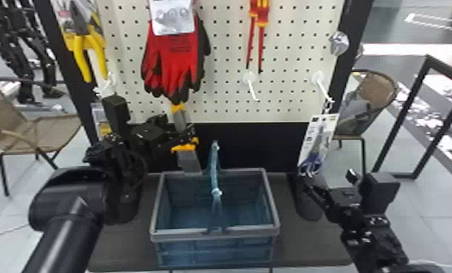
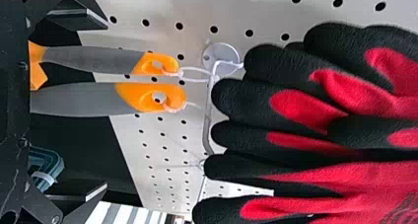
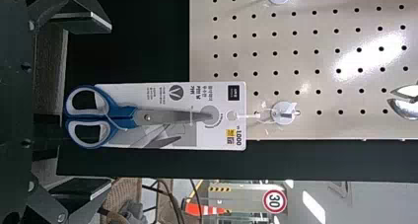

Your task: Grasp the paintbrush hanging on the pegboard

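Left gripper [image 1: 176, 132] spread wide, fingers flanking the paintbrush [image 2: 88, 98] without contact. The paintbrush hangs from a pegboard [image 1: 290, 54] hook [image 2: 217, 56] below the red gloves [image 1: 174, 61]. Right gripper [image 1: 310, 185] spread wide, empty, facing packaged scissors [image 3: 123, 116].

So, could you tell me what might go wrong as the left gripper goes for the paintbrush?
Two orange-tipped paintbrush handles hang side by side from one hook, so the left gripper might close on both. Their white ties could snag on the hook, which the red gloves crowd.
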Tool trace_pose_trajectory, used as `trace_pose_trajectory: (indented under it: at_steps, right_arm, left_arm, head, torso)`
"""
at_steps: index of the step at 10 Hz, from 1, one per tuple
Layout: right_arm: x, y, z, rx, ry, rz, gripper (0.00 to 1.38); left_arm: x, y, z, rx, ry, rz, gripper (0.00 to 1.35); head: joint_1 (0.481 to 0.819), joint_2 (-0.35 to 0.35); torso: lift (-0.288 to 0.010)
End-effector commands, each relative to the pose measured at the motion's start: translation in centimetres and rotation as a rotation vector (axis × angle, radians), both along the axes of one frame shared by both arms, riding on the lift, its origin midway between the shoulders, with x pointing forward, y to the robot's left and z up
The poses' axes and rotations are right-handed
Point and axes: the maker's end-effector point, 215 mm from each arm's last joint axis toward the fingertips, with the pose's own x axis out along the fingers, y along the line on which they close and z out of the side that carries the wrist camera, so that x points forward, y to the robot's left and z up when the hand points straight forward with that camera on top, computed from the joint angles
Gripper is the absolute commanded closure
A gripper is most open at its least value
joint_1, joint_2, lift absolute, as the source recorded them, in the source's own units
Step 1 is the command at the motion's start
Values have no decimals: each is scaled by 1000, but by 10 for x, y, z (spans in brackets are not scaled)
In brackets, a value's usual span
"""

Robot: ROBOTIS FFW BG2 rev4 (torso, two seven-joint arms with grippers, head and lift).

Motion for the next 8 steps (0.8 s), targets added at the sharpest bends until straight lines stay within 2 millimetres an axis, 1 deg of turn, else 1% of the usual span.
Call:
trace_pose_trajectory:
  at_steps: [1,2,3,4,5,8]
  right_arm:
    - [0,0,0,0,1,2,182]
    - [0,0,0,0,1,2,182]
    - [0,0,-1,0,2,1,182]
    - [0,0,-1,-2,2,3,182]
    - [0,0,-3,-2,5,4,182]
    - [0,0,-3,0,5,4,182]
  left_arm:
    - [1,0,-2,16,6,1,311]
    - [1,-1,-3,23,8,-5,746]
    - [1,-1,-4,24,13,-6,923]
    - [1,-1,-4,32,13,-7,1134]
    - [1,-2,-6,28,17,-7,1205]
    - [0,-3,-6,25,19,-10,1205]
  head:
    - [549,0]
    - [549,0]
    - [549,0]
    - [549,0]
    - [549,0]
    - [549,0]
  torso:
    - [-100]
    - [-100]
    - [-100]
    - [-100]
    - [-100]
    - [-100]
